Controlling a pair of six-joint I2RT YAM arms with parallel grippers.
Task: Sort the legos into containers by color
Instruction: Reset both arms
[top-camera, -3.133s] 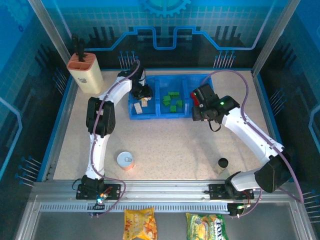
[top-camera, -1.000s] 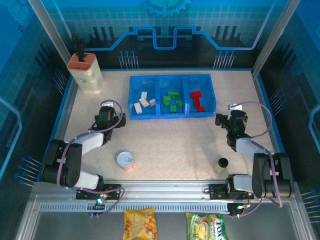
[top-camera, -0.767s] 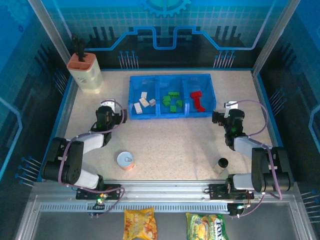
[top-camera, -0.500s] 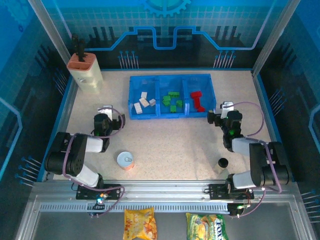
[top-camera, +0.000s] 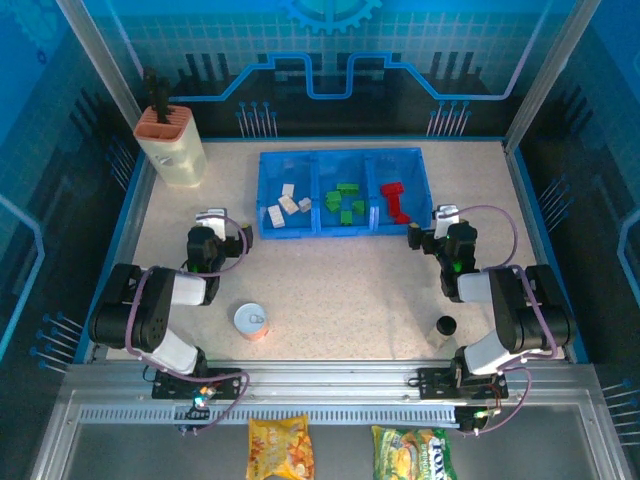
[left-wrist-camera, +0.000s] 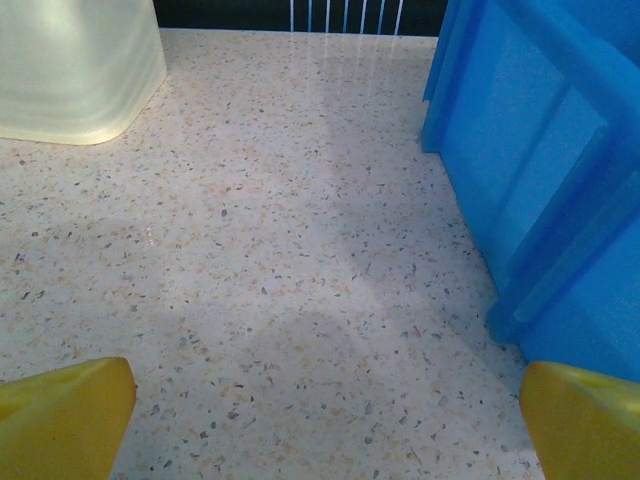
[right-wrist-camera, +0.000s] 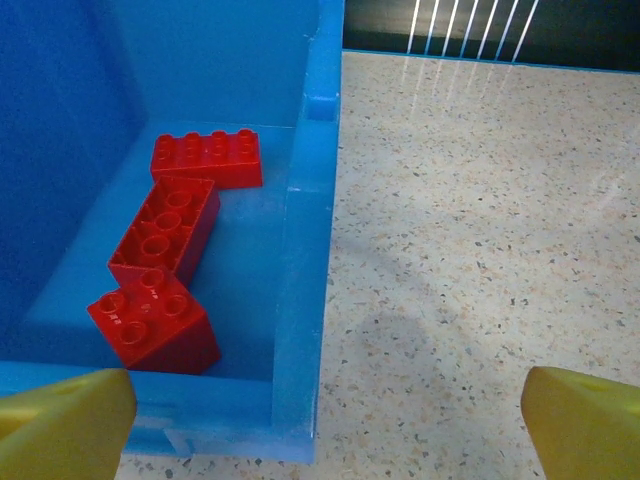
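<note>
Overhead view down on table (top-camera: 330, 285), low close wrist views, all sharing tray (right-wrist-camera: 305, 260)

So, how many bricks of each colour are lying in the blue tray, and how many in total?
Red bricks: 3
White bricks: 4
Green bricks: about 5 (they lie bunched and are hard to separate from above)
Total: about 12

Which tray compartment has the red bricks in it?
The rightmost compartment, nearest the right gripper; red bricks lie in it. The middle holds green bricks, the left white ones.
</note>
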